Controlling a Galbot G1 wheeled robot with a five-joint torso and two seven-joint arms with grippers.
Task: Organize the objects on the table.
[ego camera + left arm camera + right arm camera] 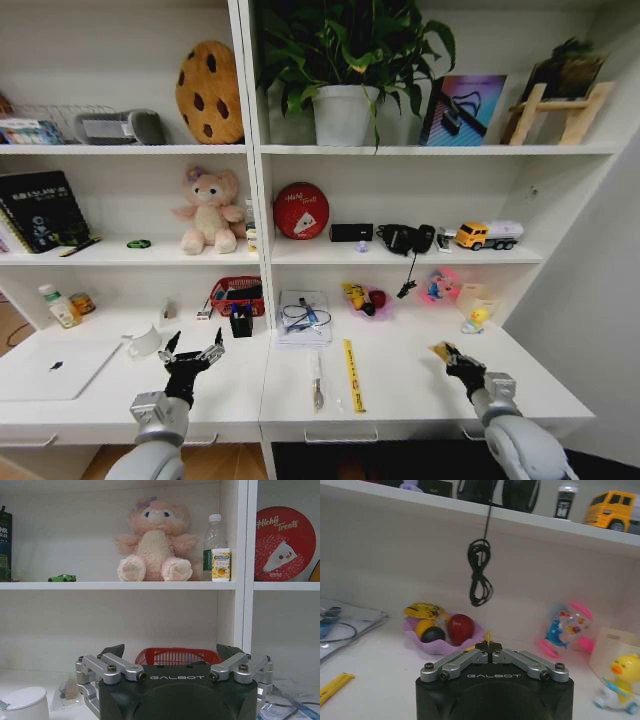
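Spanning the bottom of the head view, joined to the shelving: long white desk [400, 395], carrying most of the clutter to be sorted.

Lying flat and closed at lower left: silver laptop [50, 368], well out of both arms' way and probably fine where placed.

Hovering well above the desk, left of centre: left gripper [193, 345], fingers spread wide with nothing between them. Aimed toward the red basket [238, 293] at the back wall, framed between the fingers in the left wrist view [177, 656]; likely readied for a pick in that corner, near the black pen cup [241, 321].

Held above the desk at lower right: right gripper [452, 356], fingers pressed together on a small yellow piece [487, 638], too small to identify. Kept clear of the surface, seemingly for carrying rather than setting down.

Stretched lengthwise near the middle front, side by side but apart: yellow ruler [351, 375] and slim clear-wrapped tool, loose and not yet stowed.

Standing upright at far left against the wall: green-capped bottle [60, 305].

Parked on the middle shelf, left of the plush bear [152, 540]: tiny green toy car [139, 243], off the desk already.
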